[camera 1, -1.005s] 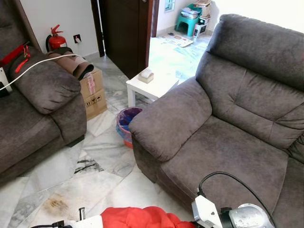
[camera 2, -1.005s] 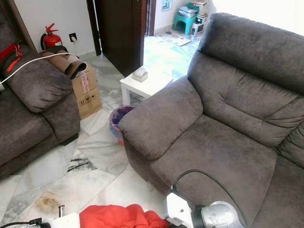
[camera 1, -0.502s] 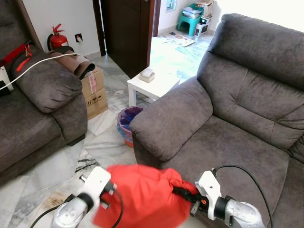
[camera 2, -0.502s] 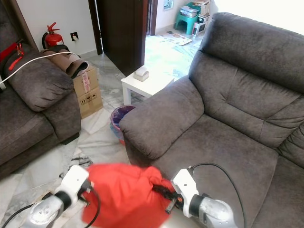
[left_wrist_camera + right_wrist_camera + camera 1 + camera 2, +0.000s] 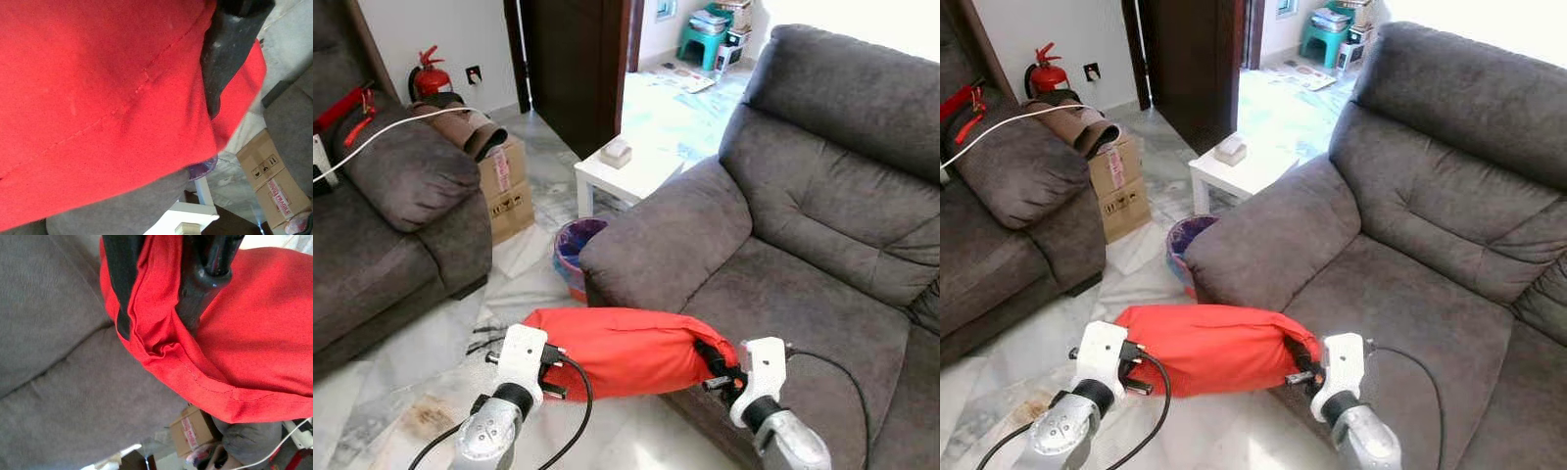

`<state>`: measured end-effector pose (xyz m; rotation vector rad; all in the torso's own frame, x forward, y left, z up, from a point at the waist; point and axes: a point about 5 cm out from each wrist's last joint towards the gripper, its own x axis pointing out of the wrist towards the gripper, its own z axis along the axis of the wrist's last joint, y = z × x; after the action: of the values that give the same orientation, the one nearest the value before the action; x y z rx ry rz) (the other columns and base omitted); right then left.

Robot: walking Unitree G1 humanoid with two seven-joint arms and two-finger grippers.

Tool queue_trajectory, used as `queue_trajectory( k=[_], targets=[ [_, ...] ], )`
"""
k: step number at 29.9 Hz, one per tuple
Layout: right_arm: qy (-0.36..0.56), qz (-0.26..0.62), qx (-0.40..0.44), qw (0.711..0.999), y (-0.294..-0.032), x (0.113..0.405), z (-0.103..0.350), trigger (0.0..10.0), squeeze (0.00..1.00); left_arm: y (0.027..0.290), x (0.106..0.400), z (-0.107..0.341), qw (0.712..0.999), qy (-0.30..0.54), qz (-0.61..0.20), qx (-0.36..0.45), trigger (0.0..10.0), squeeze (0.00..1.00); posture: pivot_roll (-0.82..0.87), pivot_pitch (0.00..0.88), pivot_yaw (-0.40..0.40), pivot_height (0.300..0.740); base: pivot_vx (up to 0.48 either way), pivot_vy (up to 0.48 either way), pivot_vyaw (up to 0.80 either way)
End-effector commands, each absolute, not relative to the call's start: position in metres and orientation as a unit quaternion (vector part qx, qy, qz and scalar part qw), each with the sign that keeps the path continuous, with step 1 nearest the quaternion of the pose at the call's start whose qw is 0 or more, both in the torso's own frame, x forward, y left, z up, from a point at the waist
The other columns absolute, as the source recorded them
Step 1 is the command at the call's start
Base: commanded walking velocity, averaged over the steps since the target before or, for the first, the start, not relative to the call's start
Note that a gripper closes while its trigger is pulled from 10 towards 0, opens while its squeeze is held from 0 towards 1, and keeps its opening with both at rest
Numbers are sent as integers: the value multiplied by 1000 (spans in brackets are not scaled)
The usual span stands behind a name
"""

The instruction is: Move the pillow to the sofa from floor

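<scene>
A red pillow (image 5: pixel 617 348) hangs stretched sideways above the marble floor, just in front of the grey sofa's seat (image 5: pixel 793 313) and below its armrest (image 5: pixel 666 235). My left gripper (image 5: pixel 551 370) holds the pillow's left end; in the left wrist view one black finger (image 5: pixel 227 54) presses against the red cloth. My right gripper (image 5: pixel 710 367) holds the right end. There its two black fingers pinch a fold of the pillow's seam (image 5: pixel 156 333), with the sofa cushion right behind.
A blue bin (image 5: pixel 574 251) and a white side table (image 5: pixel 628 172) stand beside the sofa's armrest. A second grey sofa (image 5: pixel 391 225), a cardboard box (image 5: pixel 504 186) and a fire extinguisher (image 5: pixel 429 78) are at the left. Open marble floor (image 5: pixel 440 333) lies between the sofas.
The pillow rose from the bottom edge, bunched between both grippers, and is now pulled out flat and lifted forward toward the sofa's front. Both arms reached farther out.
</scene>
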<state>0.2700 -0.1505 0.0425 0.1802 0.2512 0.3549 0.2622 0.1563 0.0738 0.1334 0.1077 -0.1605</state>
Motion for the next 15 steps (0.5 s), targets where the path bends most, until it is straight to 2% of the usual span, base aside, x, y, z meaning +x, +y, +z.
queue_trajectory(
  k=[1,3,15],
  targets=[
    [104,145,107,978,-157,275,50,10000,0,152,267,93,994,5,-86,71,10000,0,70,123,-51,740,0,0,0],
    [104,133,115,979,-158,275,50,10000,0,152,266,93,994,4,-81,68,10000,0,68,120,-50,740,0,0,0],
    [107,125,116,980,-161,273,47,10000,0,153,266,93,993,3,-89,79,10000,0,65,101,-39,740,0,0,-800]
  ],
)
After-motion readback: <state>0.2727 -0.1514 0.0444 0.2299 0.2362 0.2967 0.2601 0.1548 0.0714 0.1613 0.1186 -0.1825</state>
